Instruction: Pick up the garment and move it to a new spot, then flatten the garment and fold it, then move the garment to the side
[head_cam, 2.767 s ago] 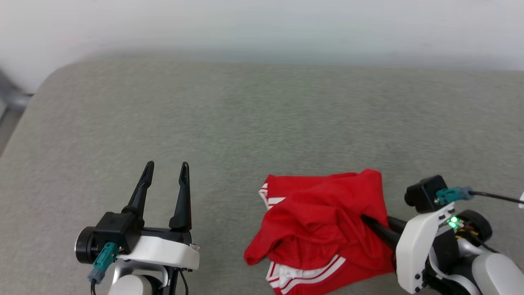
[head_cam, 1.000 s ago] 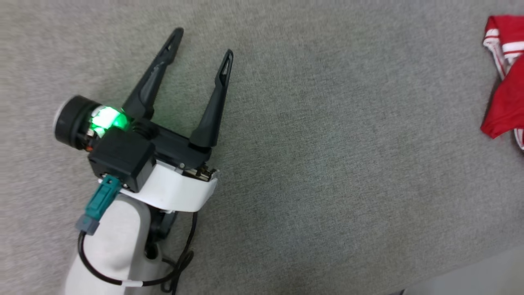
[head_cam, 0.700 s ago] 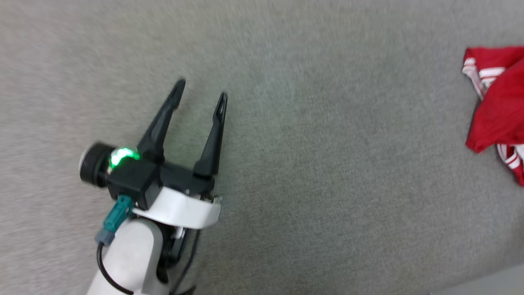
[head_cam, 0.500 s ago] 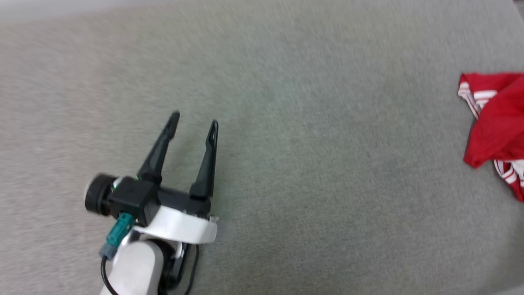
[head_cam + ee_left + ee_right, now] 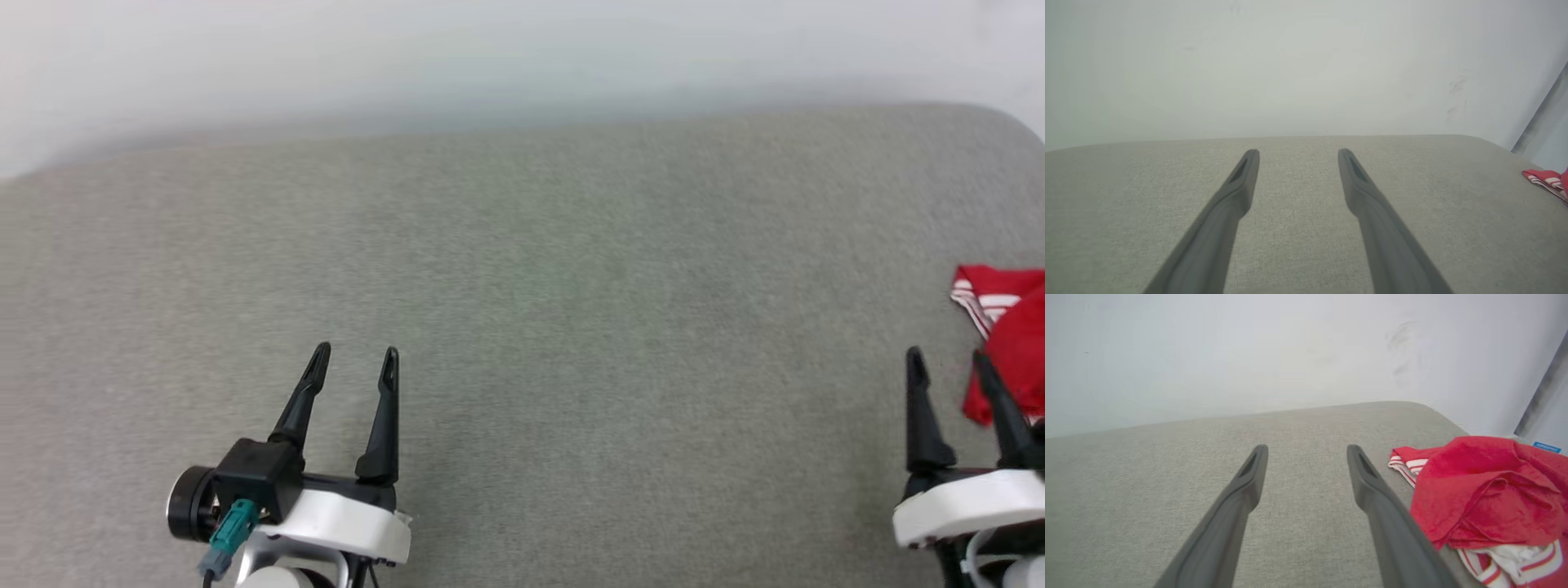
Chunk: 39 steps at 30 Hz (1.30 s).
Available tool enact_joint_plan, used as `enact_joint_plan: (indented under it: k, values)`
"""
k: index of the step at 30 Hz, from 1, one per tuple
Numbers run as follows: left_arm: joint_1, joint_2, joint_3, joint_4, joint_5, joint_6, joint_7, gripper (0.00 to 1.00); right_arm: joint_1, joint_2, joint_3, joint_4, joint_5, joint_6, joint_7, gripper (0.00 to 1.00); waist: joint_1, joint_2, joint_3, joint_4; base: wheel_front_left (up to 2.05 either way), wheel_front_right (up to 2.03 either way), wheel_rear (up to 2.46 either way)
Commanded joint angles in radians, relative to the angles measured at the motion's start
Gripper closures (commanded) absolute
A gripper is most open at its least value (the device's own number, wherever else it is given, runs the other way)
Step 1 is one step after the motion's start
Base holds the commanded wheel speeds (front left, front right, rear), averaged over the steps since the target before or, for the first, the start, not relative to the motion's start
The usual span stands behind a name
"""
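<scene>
Your left gripper [image 5: 357,354] with jaws spread, right gripper [image 5: 947,356] likewise, crumpled red-and-white jersey T-shirt [image 5: 1011,339] just beside it, grey fabric surface [image 5: 571,286] beneath

My left gripper [image 5: 357,353] sits at the lower left over the grey fabric surface [image 5: 571,327], fingers spread wide and pointing away from me, with bare cloth between them. My right gripper [image 5: 946,356] stands at the lower right corner, its fingers parted too. The garment [image 5: 1012,343], crumpled red with striped trim, lies at the right edge, partly behind my outer right finger. A pale wall [image 5: 490,57] runs across the top.
</scene>
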Motion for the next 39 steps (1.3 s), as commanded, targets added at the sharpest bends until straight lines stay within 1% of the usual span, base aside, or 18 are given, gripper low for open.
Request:
enact_joint_plan:
  k: [1,7,11,12,14,22,39]
  values:
    - [0.015,0.001,0.01,0.008,-0.006,0.003,-0.005,0.0,0.029,0.018,0.015,-0.043,-0.005,-0.002,0.009,0.0,0.0003,-0.0001,-0.043,0.049,0.0,0.0,0.0]
    - [0.054,0.024,0.057,0.036,0.0,0.017,-0.007,0.0,0.13,0.059,0.078,-0.213,-0.031,-0.002,0.069,0.0,0.0003,-0.0001,-0.113,0.089,0.0,0.0,0.0]
    - [0.092,0.041,0.084,0.038,0.008,0.015,-0.007,0.0,0.192,0.067,0.089,-0.301,-0.044,-0.001,0.115,0.0,0.0003,-0.0001,-0.152,0.1,0.0,0.0,0.0]
    - [0.119,0.056,0.092,0.032,0.017,0.014,-0.007,0.0,0.245,0.069,0.087,-0.351,-0.054,-0.001,0.143,0.0,0.0003,-0.0001,-0.172,0.103,0.0,0.0,0.0]
    - [0.14,0.057,0.093,0.033,0.02,0.01,-0.007,0.0,0.274,0.069,0.089,-0.375,-0.049,-0.001,0.157,0.0,0.0003,-0.0001,-0.182,0.102,0.0,0.0,0.0]
    - [0.179,0.047,0.079,0.042,0.038,0.0,-0.007,0.0,0.337,0.069,0.077,-0.414,-0.039,-0.001,0.179,0.0,0.0003,-0.0001,-0.208,0.098,0.0,0.0,0.0]
    - [0.17,0.025,0.079,0.066,0.047,-0.019,-0.007,0.0,0.34,0.07,0.072,-0.428,-0.037,-0.001,0.199,0.0,0.0003,-0.0001,-0.214,0.097,0.0,0.0,0.0]
